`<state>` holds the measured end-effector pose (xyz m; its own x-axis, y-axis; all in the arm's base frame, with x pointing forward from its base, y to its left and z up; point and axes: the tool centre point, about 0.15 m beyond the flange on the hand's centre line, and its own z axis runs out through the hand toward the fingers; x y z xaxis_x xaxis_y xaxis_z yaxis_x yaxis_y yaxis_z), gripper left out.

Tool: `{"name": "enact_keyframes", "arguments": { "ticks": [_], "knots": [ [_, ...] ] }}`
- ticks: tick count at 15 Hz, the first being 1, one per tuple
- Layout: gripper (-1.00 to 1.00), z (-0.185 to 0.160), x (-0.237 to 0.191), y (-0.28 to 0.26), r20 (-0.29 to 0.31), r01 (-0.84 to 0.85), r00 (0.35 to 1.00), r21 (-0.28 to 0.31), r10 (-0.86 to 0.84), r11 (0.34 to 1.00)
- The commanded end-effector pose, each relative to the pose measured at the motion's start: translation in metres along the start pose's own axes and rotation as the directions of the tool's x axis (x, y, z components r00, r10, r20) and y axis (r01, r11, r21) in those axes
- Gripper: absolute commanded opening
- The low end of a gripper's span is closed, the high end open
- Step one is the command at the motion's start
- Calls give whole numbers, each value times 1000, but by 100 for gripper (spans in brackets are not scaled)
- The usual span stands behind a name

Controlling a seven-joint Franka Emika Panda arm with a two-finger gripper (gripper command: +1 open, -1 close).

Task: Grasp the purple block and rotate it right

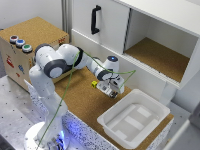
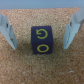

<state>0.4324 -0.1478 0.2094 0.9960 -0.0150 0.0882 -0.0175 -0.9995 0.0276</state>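
Pincer open astride purple block, white bin near

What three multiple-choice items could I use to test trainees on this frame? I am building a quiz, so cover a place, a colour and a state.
1. Where does the white bin sit?
A. on the cork counter, at the exterior view's right
B. inside the open cabinet
C. on the box with buttons

2. What colour is the arrow mark on the purple block?
A. red
B. yellow
C. white

3. How do the gripper fingers stand?
A. shut on the block
B. shut beside the block
C. open, one on each side of the block

Answers:
1 A, the exterior view shows it on the cork.
2 B, the wrist view shows yellow.
3 C, gaps show on both sides.
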Motion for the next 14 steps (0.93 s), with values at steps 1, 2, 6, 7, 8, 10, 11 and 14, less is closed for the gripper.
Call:
{"name": "enact_keyframes", "arguments": {
  "ticks": [1, 2, 6, 7, 8, 10, 11, 14],
  "knots": [
    [-100, 15, 22, 3, 18, -11, 1000, 72, 9, 997],
    [-100, 13, 22, 4, 17, -10, 1000, 70, 9, 997],
    [-100, 10, 22, 0, 16, 3, 1000, 58, -4, 998],
    [-100, 8, 20, -5, 12, 9, 1000, 57, -10, 998],
    [-100, 4, 18, -9, 4, 14, 1000, 56, -15, 998],
    [-100, -16, 14, -17, -30, 2, 1000, 74, 0, 997],
    [-100, -34, 10, -21, -49, -21, 998, 103, 26, 995],
    [-100, -62, 0, -33, -42, -129, 990, 64, 132, 990]
  ]
}}
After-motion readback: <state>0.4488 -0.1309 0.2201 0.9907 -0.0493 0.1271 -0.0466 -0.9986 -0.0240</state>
